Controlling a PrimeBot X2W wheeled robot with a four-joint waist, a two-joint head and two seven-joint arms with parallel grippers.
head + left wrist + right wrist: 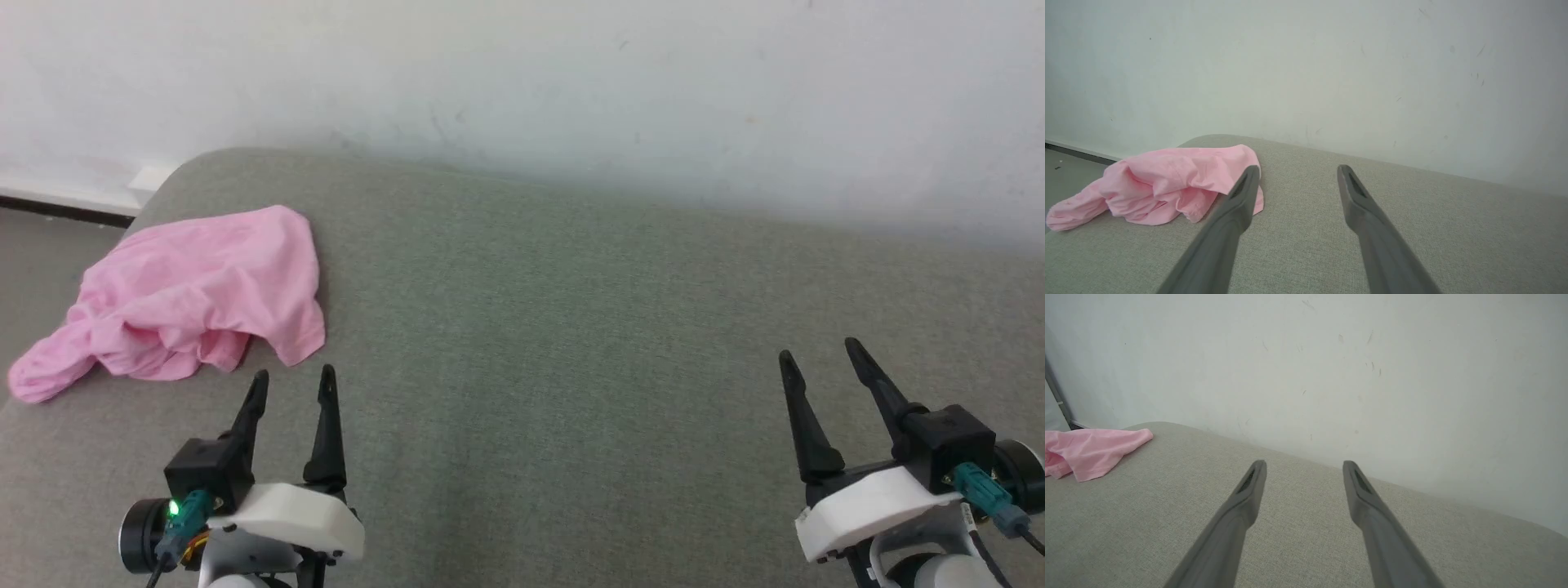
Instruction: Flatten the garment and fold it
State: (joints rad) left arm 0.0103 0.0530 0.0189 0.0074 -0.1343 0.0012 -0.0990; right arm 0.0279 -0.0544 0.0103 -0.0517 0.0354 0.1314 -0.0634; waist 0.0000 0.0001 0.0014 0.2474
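Crumpled pink garment at grey cushion's far left, left gripper near it, right gripper well apart, fingers spread

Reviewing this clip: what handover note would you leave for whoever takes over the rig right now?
Left gripper: open, empty, just short of the garment.
Right gripper: open, empty, far off to the right.
Garment: crumpled heap at the left end of the grey surface, untouched.
Done: nothing yet.
Left: grasp it, spread it flat, fold it.

Bare, plain indoor room: grey fabric-covered cushion against a scuffed white wall, grey floor.
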